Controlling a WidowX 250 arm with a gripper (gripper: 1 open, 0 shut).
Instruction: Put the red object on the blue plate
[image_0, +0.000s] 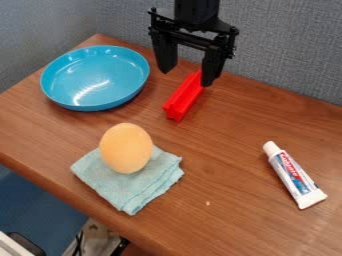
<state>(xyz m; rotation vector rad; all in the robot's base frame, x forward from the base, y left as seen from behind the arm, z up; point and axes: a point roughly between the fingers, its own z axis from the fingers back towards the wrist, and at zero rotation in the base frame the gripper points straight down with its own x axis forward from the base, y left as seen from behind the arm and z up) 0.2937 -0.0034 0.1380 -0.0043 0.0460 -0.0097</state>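
The red object (185, 96), a long narrow bright-red block, lies on the wooden table (241, 120) just right of the blue plate (94, 77). The plate is a round glossy bowl-like dish at the back left with nothing in it. My black gripper (190, 66) hangs pointing down over the far end of the red block, its two fingers spread wide apart. The right finger (214, 68) stands at the block's upper end and the left finger sits clear of it toward the plate. Nothing is held between them.
An orange egg-shaped ball (126, 148) rests on a light teal folded cloth (131, 176) near the front edge. A white toothpaste tube (293, 173) lies at the right front. The table's front edge runs diagonally at the lower left.
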